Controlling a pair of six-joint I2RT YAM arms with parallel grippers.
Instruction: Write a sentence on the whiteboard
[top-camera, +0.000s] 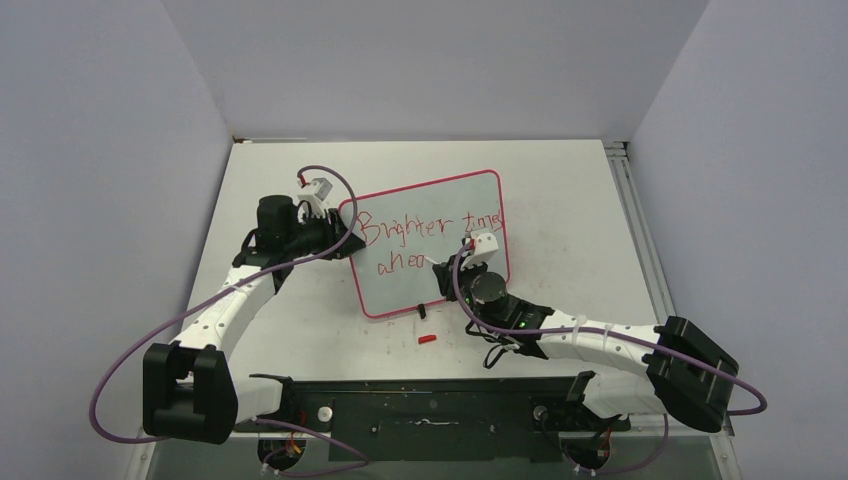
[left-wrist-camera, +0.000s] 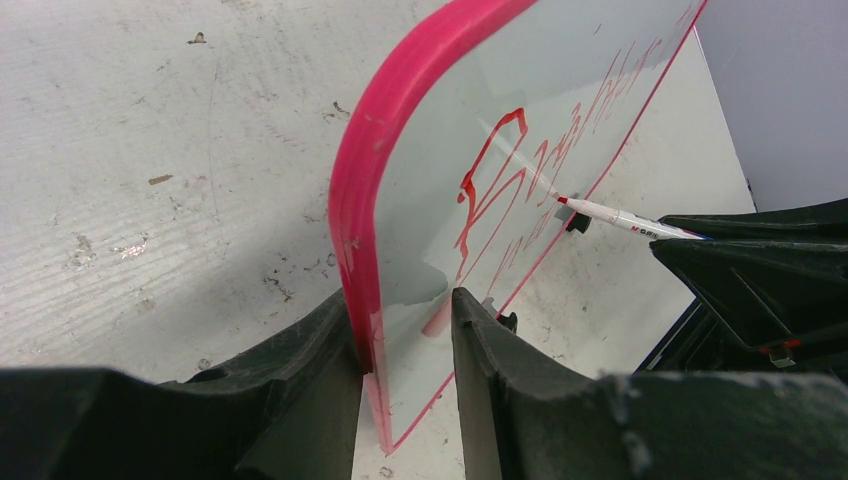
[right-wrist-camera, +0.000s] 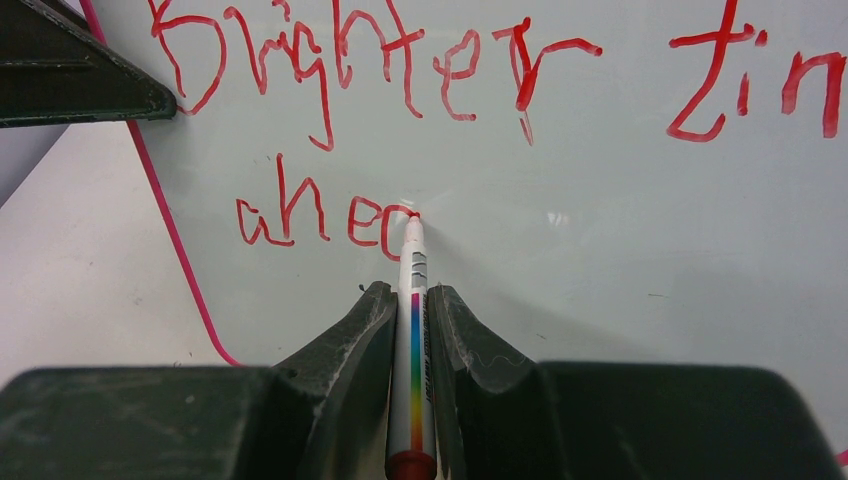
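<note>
Arms are reaching in from the bottom corners of the top view toward the middle of the table (top-camera: 560, 220). The left arm (top-camera: 225, 310) is bending up and rightward, bringing the left gripper (top-camera: 338, 240) to the left edge of the whiteboard (top-camera: 400, 290). The right arm (top-camera: 590, 340) is stretching leftward, its wrist lying over the board's lower right part with the right gripper (top-camera: 447, 268) pointing at the second line of writing.

The sentence (right-wrist-camera: 400, 60) is showing in red: the right wrist view is giving "Brighter tim" across the top of the frame, running off the right edge, and "ahe" plus a half-formed letter below it at centre left.

The left gripper (left-wrist-camera: 405, 320) is clamping the board's pink frame narrowly between its two fingers, at the bottom centre of the left wrist view. The right gripper (right-wrist-camera: 412, 300) is pinching a white marker (right-wrist-camera: 413, 340) with a rainbow stripe, jaws nearly together, the red tip touching the board at the unfinished letter. Small print on the barrel is too fine to read.

A small red piece (top-camera: 428, 339) is lying on the table just below the board's lower edge.
</note>
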